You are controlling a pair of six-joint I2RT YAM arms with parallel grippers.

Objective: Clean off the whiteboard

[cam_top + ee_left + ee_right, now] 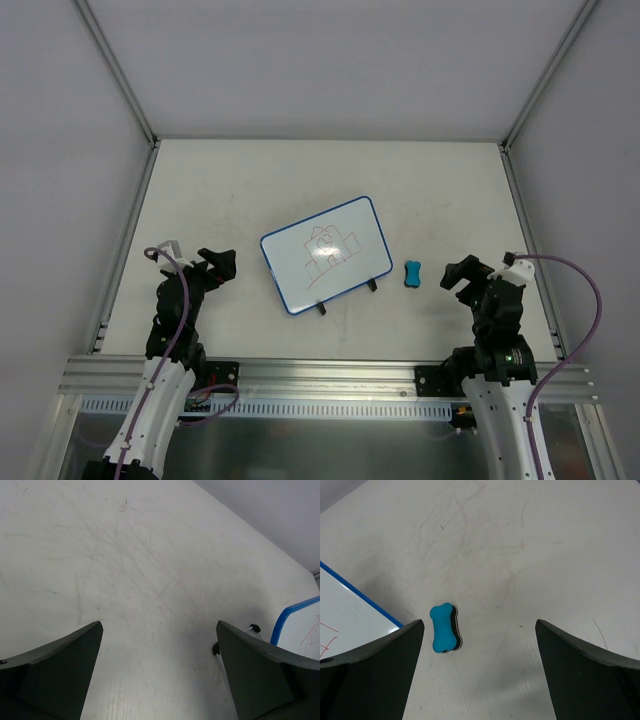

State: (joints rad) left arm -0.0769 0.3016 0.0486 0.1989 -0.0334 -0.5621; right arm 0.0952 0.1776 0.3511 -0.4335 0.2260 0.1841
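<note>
The whiteboard, white with a blue rim and two black feet, lies tilted mid-table with a red line drawing on it. Its corner shows in the left wrist view and in the right wrist view. The small blue bone-shaped eraser lies just right of the board; it also shows in the right wrist view. My left gripper is open and empty, left of the board. My right gripper is open and empty, right of the eraser.
The table is white and scuffed, framed by aluminium rails and grey side walls. A metal rail runs along the near edge by the arm bases.
</note>
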